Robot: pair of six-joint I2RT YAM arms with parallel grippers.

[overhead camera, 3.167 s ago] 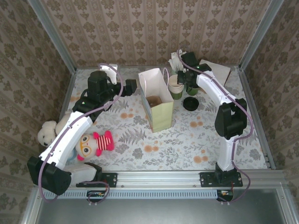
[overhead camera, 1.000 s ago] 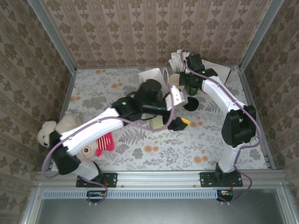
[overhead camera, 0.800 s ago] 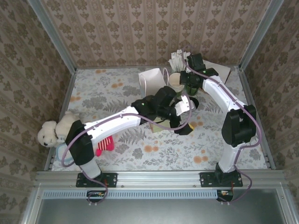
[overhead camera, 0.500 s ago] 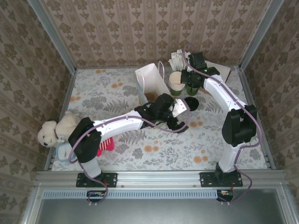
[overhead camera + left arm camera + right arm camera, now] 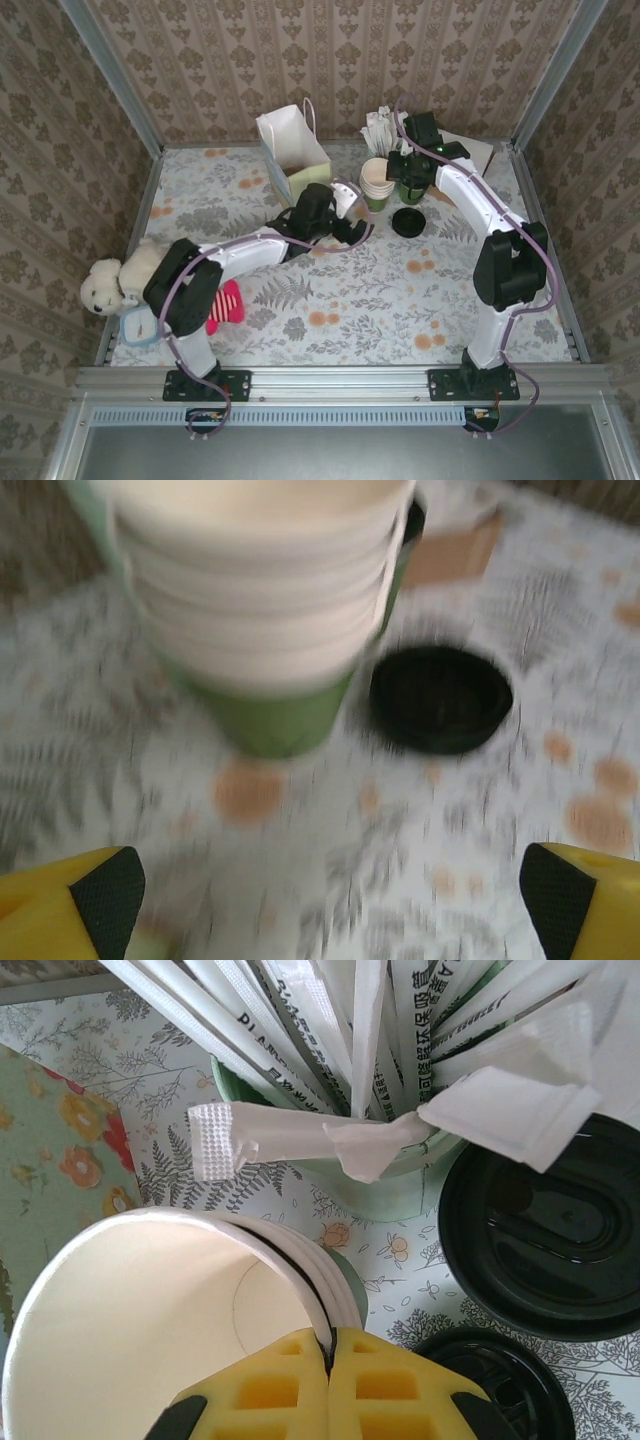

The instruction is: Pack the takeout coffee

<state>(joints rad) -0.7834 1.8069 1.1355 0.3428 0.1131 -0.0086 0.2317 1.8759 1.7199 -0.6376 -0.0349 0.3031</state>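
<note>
The takeout coffee (image 5: 545,1228), a dark-green cup under a black lid, stands right of the green cup of paper-wrapped sticks (image 5: 400,1195). From above the coffee (image 5: 411,192) shows partly beneath my right gripper (image 5: 405,170). That right gripper (image 5: 330,1345) is shut on the rim of the top cup of the lidless stack (image 5: 150,1330). My left gripper (image 5: 352,222) hovers low over the table just left of the stack (image 5: 376,183). Its yellow fingertips (image 5: 95,900) stand wide open, with nothing between them, facing the stack (image 5: 265,630).
A loose black lid (image 5: 408,221) lies right of the stack and also sits ahead of the left gripper (image 5: 440,700). The pale-green gift bag (image 5: 290,150) stands open at the back left. Plush toys (image 5: 115,280) and a doll (image 5: 225,300) lie at the left edge.
The left arm swept across the middle and the gift bag shifted from the centre to the back left. The left gripper now sits low by the cup stack. The right gripper stays put.
</note>
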